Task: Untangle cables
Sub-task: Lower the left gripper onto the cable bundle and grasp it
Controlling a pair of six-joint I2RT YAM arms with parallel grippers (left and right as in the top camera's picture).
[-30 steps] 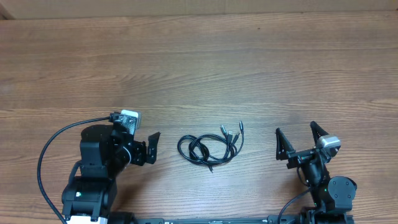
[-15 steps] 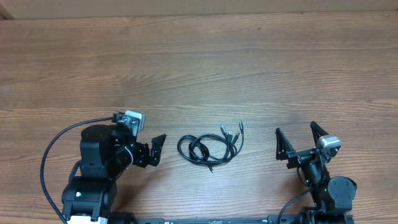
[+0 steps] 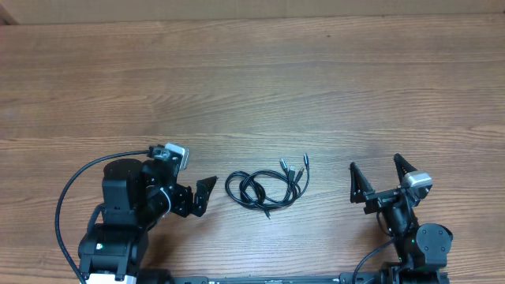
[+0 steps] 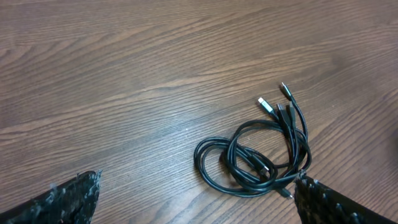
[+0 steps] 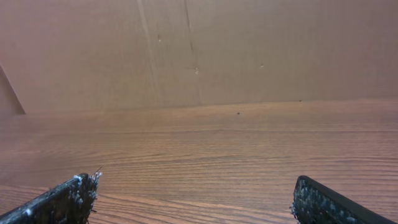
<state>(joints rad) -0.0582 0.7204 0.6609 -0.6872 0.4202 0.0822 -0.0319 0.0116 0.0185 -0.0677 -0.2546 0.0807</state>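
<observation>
The cables (image 3: 254, 189) lie as one tangle of thin black cords on the wooden table (image 3: 252, 79), coiled in overlapping loops, with several silvery-tipped plugs fanned out at the upper right. In the left wrist view the cables (image 4: 289, 121) sit just ahead of the fingers, their lower right loop beside the right fingertip (image 4: 311, 190). My left gripper (image 3: 207, 196) is open just left of the tangle, holding nothing. My right gripper (image 3: 375, 162) stands open well right of the cables, pointing at the far table edge, and its wrist view shows only bare wood between its fingertips (image 5: 84, 186).
A brown cardboard wall (image 5: 199, 50) rises along the far edge of the table. The left arm's thick black wire (image 3: 67, 197) loops out to the left of its base. Both arm bases sit at the near edge.
My left gripper has moved to the right, closer to the tangle. The cables and the right arm have not moved.
</observation>
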